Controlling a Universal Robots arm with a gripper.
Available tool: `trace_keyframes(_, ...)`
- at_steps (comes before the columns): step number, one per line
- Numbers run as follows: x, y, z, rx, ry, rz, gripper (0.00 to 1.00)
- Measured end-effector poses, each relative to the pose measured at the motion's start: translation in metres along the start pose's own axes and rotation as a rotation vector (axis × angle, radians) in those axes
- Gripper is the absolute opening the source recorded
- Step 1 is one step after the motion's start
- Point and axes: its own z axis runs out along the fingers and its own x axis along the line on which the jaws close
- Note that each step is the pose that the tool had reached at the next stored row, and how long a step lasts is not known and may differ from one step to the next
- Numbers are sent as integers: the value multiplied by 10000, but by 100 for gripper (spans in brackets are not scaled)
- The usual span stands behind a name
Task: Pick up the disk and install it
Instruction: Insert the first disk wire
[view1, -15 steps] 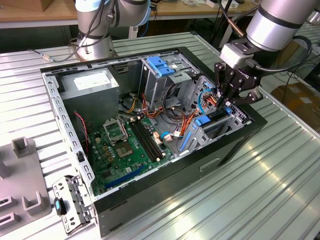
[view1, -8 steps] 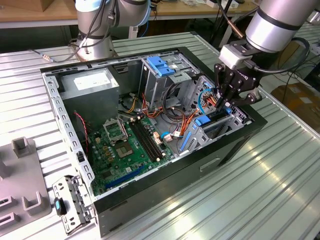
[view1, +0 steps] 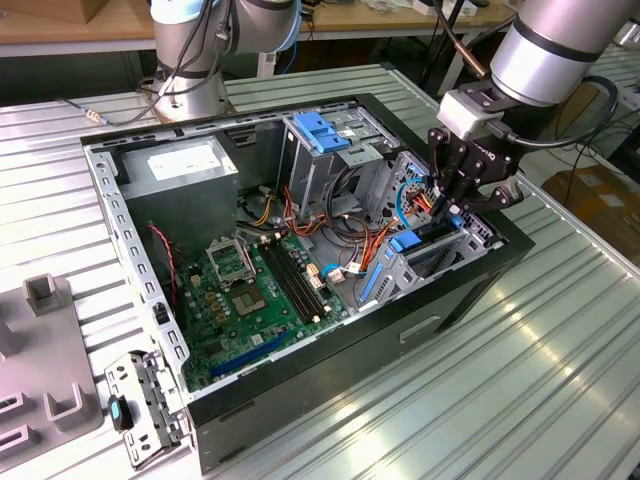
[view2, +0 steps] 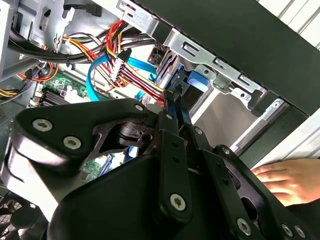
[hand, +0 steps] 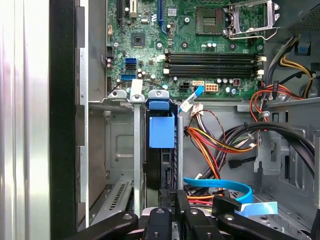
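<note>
Disk (hand: 161, 131): seated upright in drive bay of open computer case (view1: 480, 275), exterior view's right; claw (view1: 447, 208) pinched shut on its edge; motherboard (view1: 250, 290) alongside.

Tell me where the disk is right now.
The disk with blue plastic side rails stands edge-up in the metal drive bay by the case's front wall, at the gripper.

A robotics lab or test workshop: an opened desktop computer case (view1: 330, 250) lies on a ribbed metal workbench (view1: 560, 350), with a second robot arm base (view1: 190, 60) bolted at about eleven o'clock from the case (cables trailing off it) and wooden benches (view1: 60, 25) behind.
</note>
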Motion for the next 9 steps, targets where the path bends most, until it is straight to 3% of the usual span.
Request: trace_keyframes(9, 8, 0, -23, 1, 3, 63, 16)
